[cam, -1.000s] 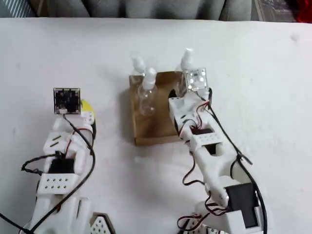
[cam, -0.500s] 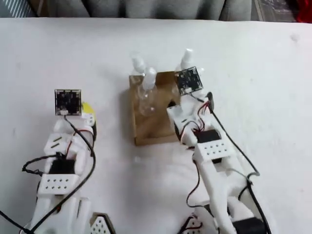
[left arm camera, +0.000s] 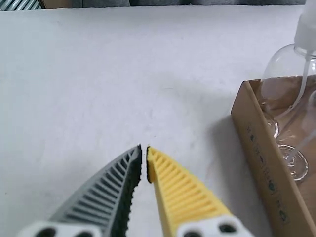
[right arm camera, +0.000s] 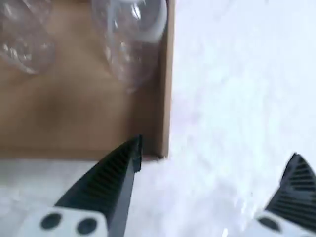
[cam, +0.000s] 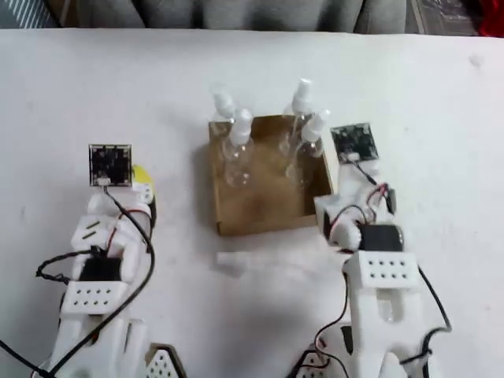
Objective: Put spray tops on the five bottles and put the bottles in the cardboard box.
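The cardboard box [cam: 260,206] sits mid-table with several clear bottles standing in it, each with a white spray top; one [cam: 239,146] is on its left side, another [cam: 309,146] on its right. My right gripper [right arm camera: 212,165] is open and holds nothing, just off the box's near right corner [right arm camera: 164,113], with a bottle [right arm camera: 132,34] beyond it inside the box. My left gripper [left arm camera: 144,160] is shut with nothing in it, low over the bare table left of the box wall [left arm camera: 259,148]. A bottle [left arm camera: 289,66] stands at that wall's far end.
The white table [cam: 409,87] spreads wide around the box. The left arm [cam: 98,260] and right arm [cam: 382,291] stand at the near edge on either side of the box. Grey furniture lines the far edge.
The right arm has drawn back from over the box to its right side, leaving a bottle standing in the box's right half. The left arm has kept still.
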Controlling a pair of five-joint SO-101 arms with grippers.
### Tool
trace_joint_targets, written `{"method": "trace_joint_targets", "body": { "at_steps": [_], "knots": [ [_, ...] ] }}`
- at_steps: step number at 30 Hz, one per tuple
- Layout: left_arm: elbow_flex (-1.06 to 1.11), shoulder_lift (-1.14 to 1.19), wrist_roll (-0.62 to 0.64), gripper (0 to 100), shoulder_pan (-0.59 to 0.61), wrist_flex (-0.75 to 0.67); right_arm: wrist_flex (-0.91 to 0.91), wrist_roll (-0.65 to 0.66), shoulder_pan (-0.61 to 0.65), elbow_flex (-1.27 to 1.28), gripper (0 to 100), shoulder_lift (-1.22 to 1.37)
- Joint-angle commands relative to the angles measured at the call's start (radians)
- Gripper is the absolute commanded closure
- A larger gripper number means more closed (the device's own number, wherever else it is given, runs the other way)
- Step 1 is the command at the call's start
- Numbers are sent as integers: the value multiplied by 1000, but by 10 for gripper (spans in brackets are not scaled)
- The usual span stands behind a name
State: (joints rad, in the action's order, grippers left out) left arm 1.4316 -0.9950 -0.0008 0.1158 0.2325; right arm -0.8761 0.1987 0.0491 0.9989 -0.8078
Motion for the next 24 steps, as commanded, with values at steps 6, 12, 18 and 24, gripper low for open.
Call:
{"method": "trace_joint_targets", "body": {
  "at_steps": [6, 12, 18, 24],
  "knots": [
    [-5, 8, 12, 980, -15, -23, -349, 8, -228, -35, 879, -182],
    [-5, 8, 12, 980, -15, -23, -526, 9, -341, -34, 829, -200],
    [3, 8, 12, 980, -15, -21, -521, 9, -397, -18, 687, -139],
    [5, 7, 12, 980, -16, -21, -348, 8, -392, 21, 728, 99]
  ]
}}
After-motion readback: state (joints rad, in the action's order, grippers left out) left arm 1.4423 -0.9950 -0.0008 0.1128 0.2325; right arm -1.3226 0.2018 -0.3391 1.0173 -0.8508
